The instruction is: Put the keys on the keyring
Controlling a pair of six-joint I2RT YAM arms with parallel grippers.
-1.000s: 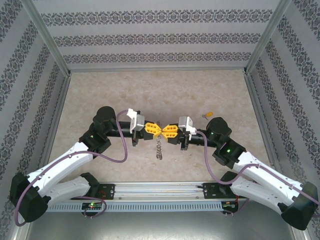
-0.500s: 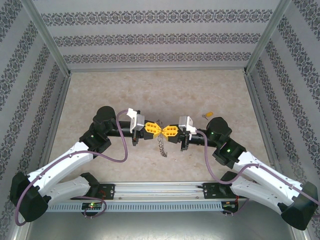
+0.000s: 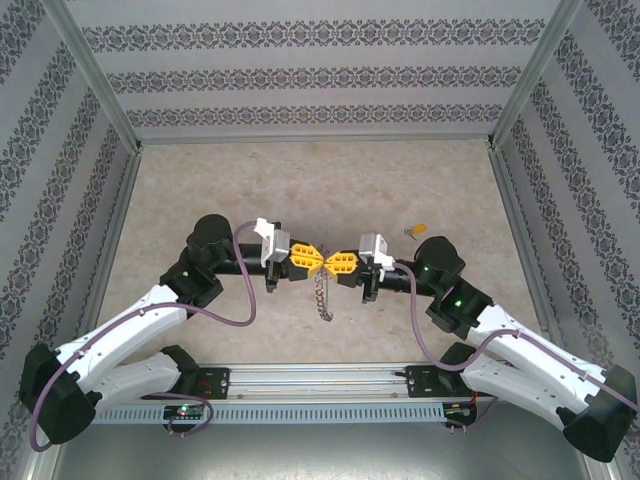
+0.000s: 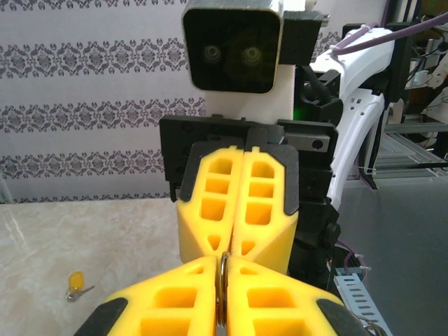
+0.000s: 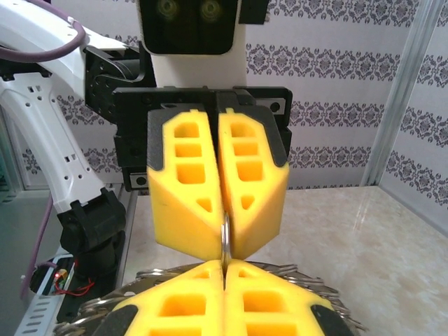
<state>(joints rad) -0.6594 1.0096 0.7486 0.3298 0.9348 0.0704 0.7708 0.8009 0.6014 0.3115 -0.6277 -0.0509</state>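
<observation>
Closest in, my left fingers (image 4: 206, 274) are pressed almost together on the thin metal edge of the keyring (image 4: 222, 288). My right fingers (image 5: 239, 274) are shut on that same edge from the opposite side, so the two pairs meet tip to tip above the surface (image 3: 200, 200). I take this double pinch as a way to keep a limp, chain-like band lifted and steady enough for something to be threaded onto it. My right wrist camera catches the fringe of wire loops (image 5: 112, 302) fanning out beneath my fingers, which the left wrist camera misses. The overhead camera adds the rest of the ring hanging down between the arms, though I cannot tell whether its end touches the surface. Farther off, a yellow-headed key (image 3: 418, 231) lies just beside my right arm, well apart from the ring and not yet on it.
</observation>
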